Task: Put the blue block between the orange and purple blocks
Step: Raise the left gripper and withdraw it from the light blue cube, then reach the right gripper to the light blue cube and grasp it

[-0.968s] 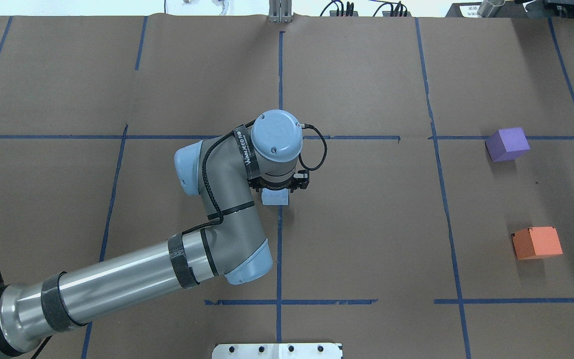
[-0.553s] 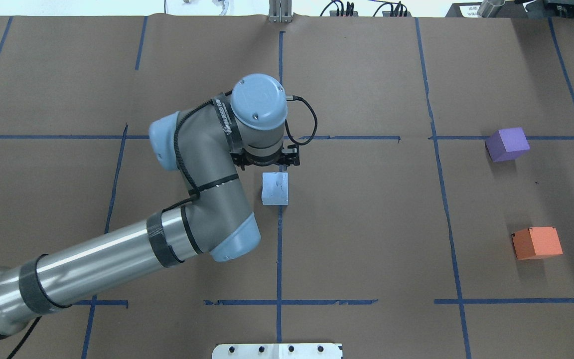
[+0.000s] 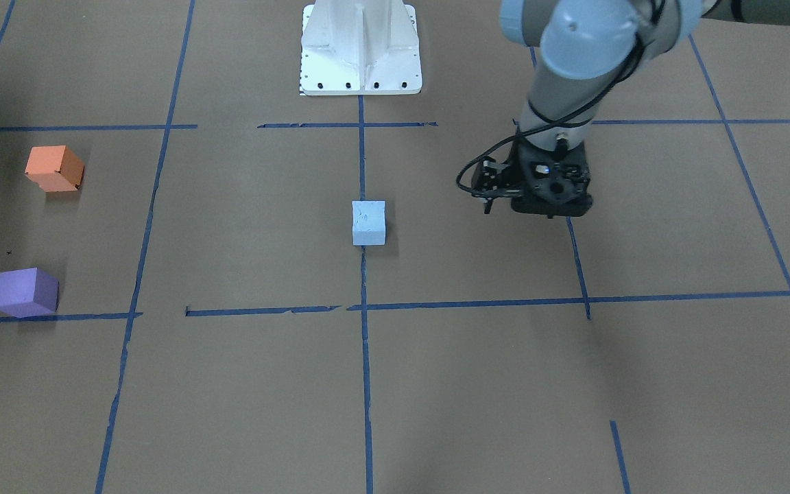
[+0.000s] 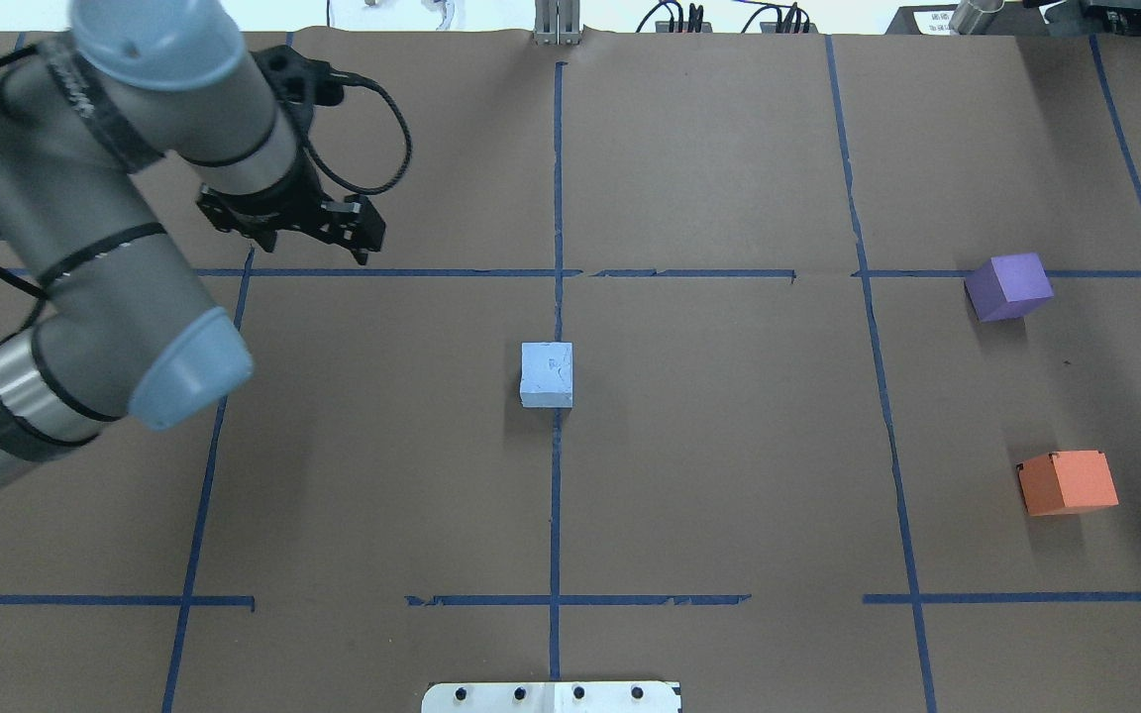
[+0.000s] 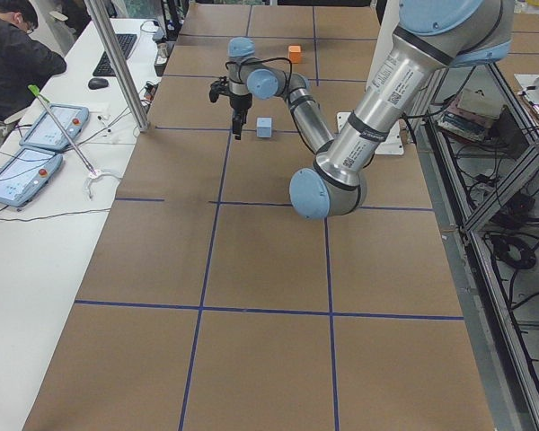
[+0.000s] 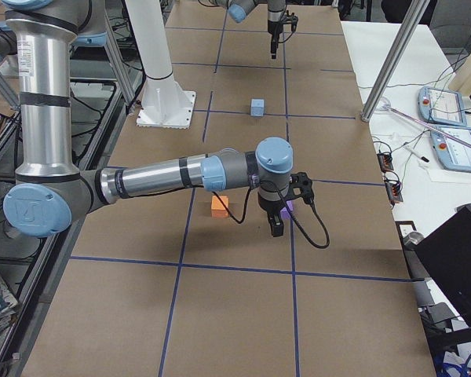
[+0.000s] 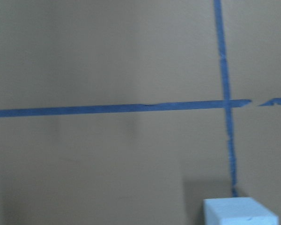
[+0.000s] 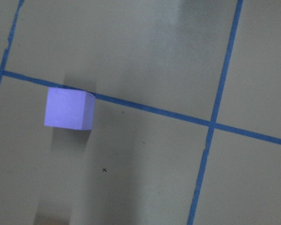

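Observation:
The light blue block [image 4: 546, 374] sits alone at the table's centre on a tape line, and also shows in the front view [image 3: 368, 222] and at the bottom edge of the left wrist view [image 7: 239, 213]. The purple block [image 4: 1008, 286] and the orange block [image 4: 1068, 482] stand apart at the right end. My left gripper [image 4: 298, 233] hangs above bare table, far left of the blue block; its fingers are open. My right gripper [image 6: 276, 228] shows only in the exterior right view, above the purple block [image 8: 69, 108] and next to the orange block [image 6: 219, 206]; I cannot tell whether it is open or closed.
Blue tape lines grid the brown table. The white robot base plate [image 3: 361, 48] is at the robot's side. A metal post [image 5: 117, 63] and a side desk with tablets [image 5: 45, 126] and a seated person [image 5: 13, 54] lie beyond the far edge.
My left arm has swung from directly over the blue block to the far left of the table. The blue block has stayed where it was, now fully uncovered.

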Controlling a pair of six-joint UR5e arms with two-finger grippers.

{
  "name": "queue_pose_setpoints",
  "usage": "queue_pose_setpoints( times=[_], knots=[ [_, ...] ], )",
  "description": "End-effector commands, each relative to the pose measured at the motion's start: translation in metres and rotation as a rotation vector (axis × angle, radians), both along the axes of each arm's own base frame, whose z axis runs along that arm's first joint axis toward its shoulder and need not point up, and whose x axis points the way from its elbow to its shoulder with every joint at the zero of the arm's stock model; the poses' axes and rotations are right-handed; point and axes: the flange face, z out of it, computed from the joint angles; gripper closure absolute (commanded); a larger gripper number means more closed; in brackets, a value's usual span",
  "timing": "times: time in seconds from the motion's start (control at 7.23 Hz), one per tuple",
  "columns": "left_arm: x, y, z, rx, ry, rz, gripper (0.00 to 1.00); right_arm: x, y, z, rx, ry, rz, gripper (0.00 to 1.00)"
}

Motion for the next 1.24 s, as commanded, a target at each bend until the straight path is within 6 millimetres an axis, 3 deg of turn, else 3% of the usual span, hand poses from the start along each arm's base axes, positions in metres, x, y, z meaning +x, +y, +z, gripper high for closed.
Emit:
queue_pose_setpoints(
  times=[0.0, 0.14, 0.28, 0.41, 0.55, 0.69, 0.83, 1.11],
  knots=[
    [-0.131, -0.011, 0.087, 0.034, -0.044, 0.072, 0.0, -0.065, -0.026, -0.072, -0.004, -0.057, -0.003, 0.0],
    [-0.198, -0.013, 0.131, 0.033, -0.027, 0.099, 0.0, -0.114, -0.039, -0.116, -0.043, -0.088, 0.013, 0.0],
    [-0.252, -0.008, 0.17, 0.027, -0.021, 0.102, 0.0, -0.151, -0.045, -0.151, -0.069, -0.115, 0.019, 0.0],
    [-0.286, 0.003, 0.203, 0.039, -0.035, 0.123, 0.0, -0.191, -0.048, -0.186, -0.104, -0.135, 0.022, 0.0],
    [-0.303, 0.013, 0.221, 0.018, -0.042, 0.107, 0.0, -0.25, -0.04, -0.233, -0.16, -0.141, 0.029, 0.0],
    [-0.306, 0.016, 0.222, 0.014, -0.041, 0.1, 0.0, -0.314, -0.022, -0.275, -0.177, -0.107, 0.063, 0.0],
    [-0.305, 0.014, 0.222, 0.014, -0.041, 0.101, 0.0, -0.386, 0.008, -0.311, -0.198, -0.091, 0.088, 0.0],
    [-0.304, 0.012, 0.22, 0.016, -0.039, 0.099, 0.0, -0.481, 0.026, -0.356, -0.215, -0.061, 0.149, 0.0]
  ],
)
